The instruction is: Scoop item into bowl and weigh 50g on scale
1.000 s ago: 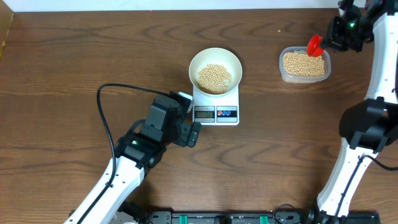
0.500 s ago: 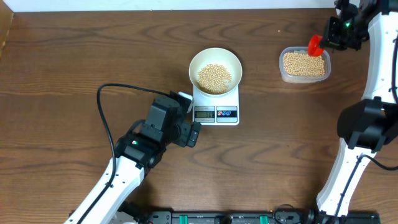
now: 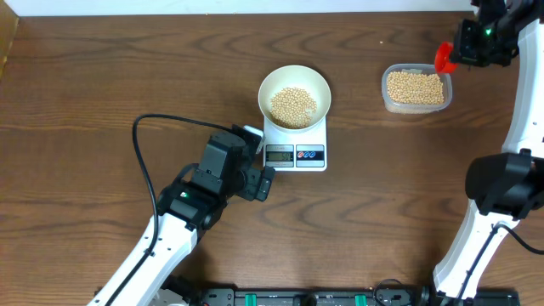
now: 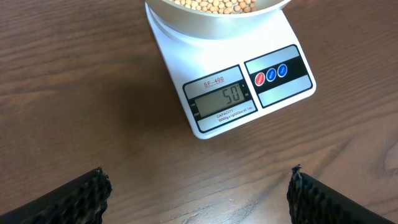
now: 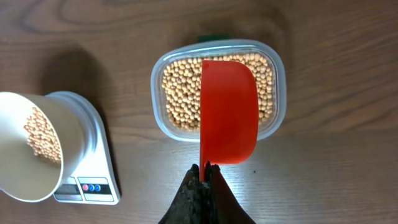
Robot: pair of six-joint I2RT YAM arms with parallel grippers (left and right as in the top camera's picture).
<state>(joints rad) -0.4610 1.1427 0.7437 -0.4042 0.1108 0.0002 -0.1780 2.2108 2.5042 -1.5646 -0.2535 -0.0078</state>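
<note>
Dark wood-grain table fills the overhead view. Near its middle sits the scale, with its display and buttons facing the near edge. The display reads 50. The bowl stands on the scale's platform, covering most of it and overhanging its far side. A shallow heap of beans lies in the bottom of the bowl.

Toward the far right corner of the table, well apart from the scale, is a clear tub filled with more beans in a level layer.

The right gripper has its fingers pressed together on the thin handle of a red scoop. From the wrist view, the scoop hangs over the right half of the tub, with its handle end towards the tub's near rim. From overhead, it shows at the tub's far right corner. Whether it carries any beans cannot be told.

The left gripper is just off the scale's near left corner, with its jaws spread wide and nothing between them. Its camera looks down on the display, and both fingertips are clear of the scale. A black cable loops across the table on the left side of that arm.
</note>
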